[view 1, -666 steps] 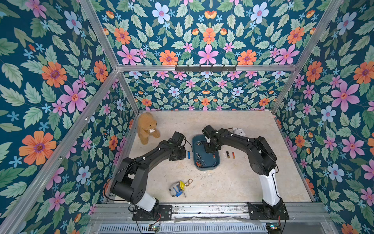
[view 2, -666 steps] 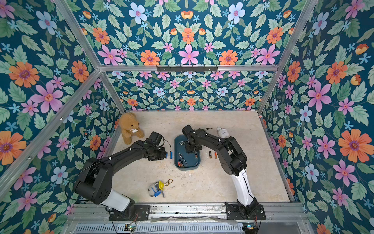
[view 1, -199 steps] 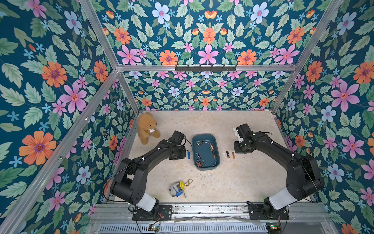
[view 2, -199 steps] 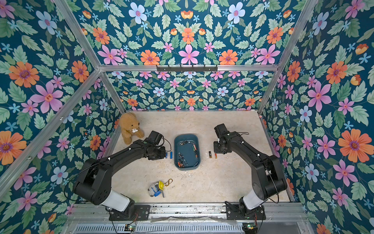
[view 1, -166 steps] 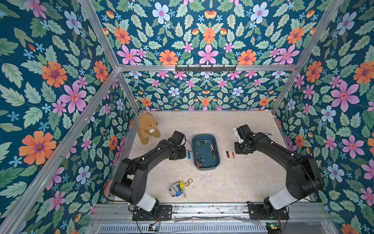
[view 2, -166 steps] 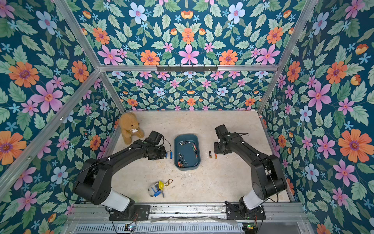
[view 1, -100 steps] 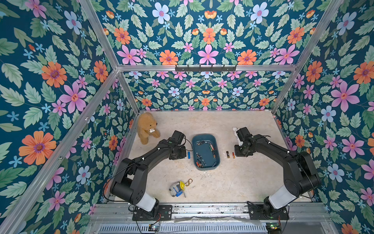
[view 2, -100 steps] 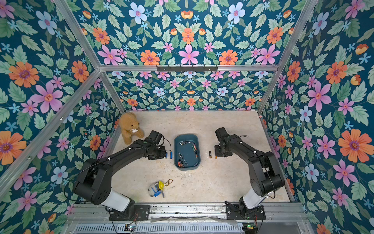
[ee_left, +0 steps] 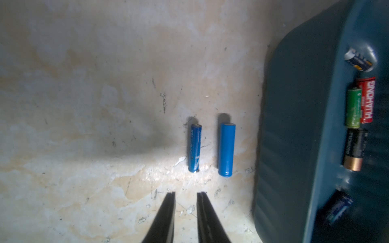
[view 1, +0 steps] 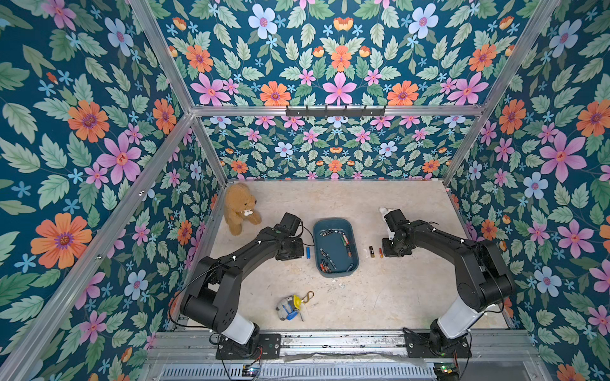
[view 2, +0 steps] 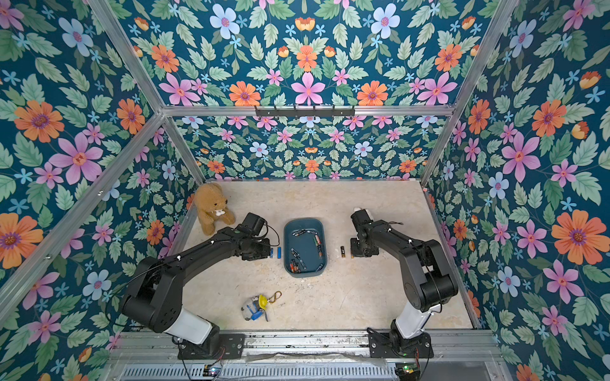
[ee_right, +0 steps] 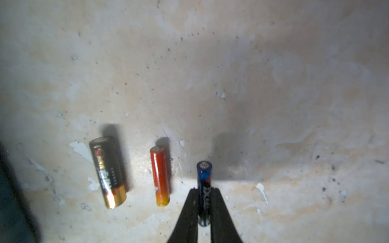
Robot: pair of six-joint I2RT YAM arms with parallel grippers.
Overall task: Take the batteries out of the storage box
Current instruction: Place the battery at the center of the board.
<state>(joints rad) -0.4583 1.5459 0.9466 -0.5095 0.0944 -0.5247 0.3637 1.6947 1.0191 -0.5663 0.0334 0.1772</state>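
**Item 1, right gripper** (ee_right: 204,190): jaws clamped on navy battery (ee_right: 204,178), far end sticking out past the tips. Whether it touches the table (ee_right: 273,84): can't tell. Just beside it, flat & parallel: orange battery (ee_right: 160,176), then black-gold battery (ee_right: 108,171), not touching each other. In a top view these 2 lie right of centre, btw. gripper & storage box (view 1: 314,244).

**Item 2, left gripper** (ee_left: 185,193): jaws a narrow gap apart, nothing btw. them. Tips near the end of thin dark-blue battery (ee_left: 195,147), not touching it. Next to that, parallel: light-blue battery (ee_left: 226,149), near the box wall.

**Item 3, storage box:** centre of frame in both top views, on table, btw. the 2 grippers. Inside are loose batteries (view 1: 325,264), incl. red battery (ee_left: 368,100) & green battery (ee_left: 354,108) touching side by side, black-copper battery (ee_left: 354,149) just past the green one's end.

**Item 4, misc.:** teddy bear (view 1: 239,207) left of centre, by the wall. Small toy w/ keyring (view 1: 290,306) at lower centre.
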